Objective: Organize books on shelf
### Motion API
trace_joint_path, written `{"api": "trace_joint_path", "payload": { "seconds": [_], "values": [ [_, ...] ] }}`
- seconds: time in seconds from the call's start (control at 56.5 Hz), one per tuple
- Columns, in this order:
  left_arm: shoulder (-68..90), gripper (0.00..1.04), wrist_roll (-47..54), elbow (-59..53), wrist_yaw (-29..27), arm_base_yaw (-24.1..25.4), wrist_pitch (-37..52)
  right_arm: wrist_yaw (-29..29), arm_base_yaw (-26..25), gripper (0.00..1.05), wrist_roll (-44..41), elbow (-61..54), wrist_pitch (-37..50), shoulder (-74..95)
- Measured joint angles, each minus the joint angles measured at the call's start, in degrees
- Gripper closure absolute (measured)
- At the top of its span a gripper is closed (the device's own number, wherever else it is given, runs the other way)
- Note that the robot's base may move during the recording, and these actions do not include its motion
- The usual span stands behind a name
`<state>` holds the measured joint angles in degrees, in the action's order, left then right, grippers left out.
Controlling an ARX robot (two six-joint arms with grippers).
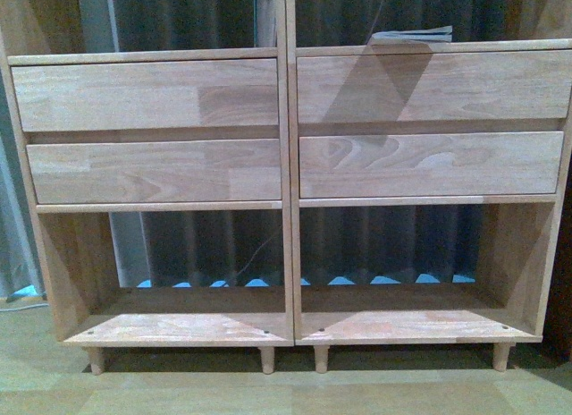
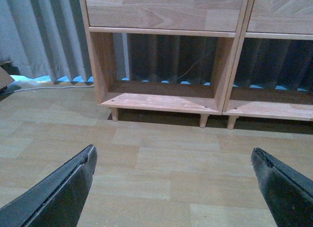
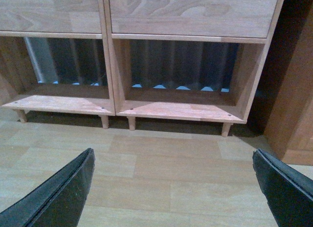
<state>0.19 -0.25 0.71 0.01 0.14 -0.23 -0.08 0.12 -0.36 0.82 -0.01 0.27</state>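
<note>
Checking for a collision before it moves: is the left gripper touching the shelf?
Apart. The left wrist view shows the left gripper open, with bare wooden floor between its fingers and the peg legs of the shelf.

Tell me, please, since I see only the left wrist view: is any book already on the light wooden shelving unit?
Observer: Yes. The front view shows a thin pale book that appears to lie flat in the right column of the light wooden shelving unit, above the upper plank front.
Operator: Does the right gripper hold something?
Observer: No. The right gripper is open, with only the pale wood floor between its fingers.
Operator: What stands right of the unit?
Observer: A darker brown cabinet, close beside it.
</note>
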Motion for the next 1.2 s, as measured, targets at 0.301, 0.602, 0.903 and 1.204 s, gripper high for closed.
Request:
{"api": "trace_joint_path", "payload": {
  "seconds": [0.301, 0.602, 0.903, 1.204],
  "values": [
    [0.0, 0.07, 0.0, 0.0, 0.0, 0.0, 0.0, 0.0, 0.0, 0.07, 0.0, 0.0, 0.0, 0.0],
    [0.0, 0.07, 0.0, 0.0, 0.0, 0.0, 0.0, 0.0, 0.0, 0.07, 0.0, 0.0, 0.0, 0.0],
    [0.0, 0.07, 0.0, 0.0, 0.0, 0.0, 0.0, 0.0, 0.0, 0.07, 0.0, 0.0, 0.0, 0.0],
    [0.1, 0.07, 0.0, 0.0, 0.0, 0.0, 0.0, 0.0, 0.0, 0.07, 0.0, 0.0, 0.0, 0.0]
  ]
}}
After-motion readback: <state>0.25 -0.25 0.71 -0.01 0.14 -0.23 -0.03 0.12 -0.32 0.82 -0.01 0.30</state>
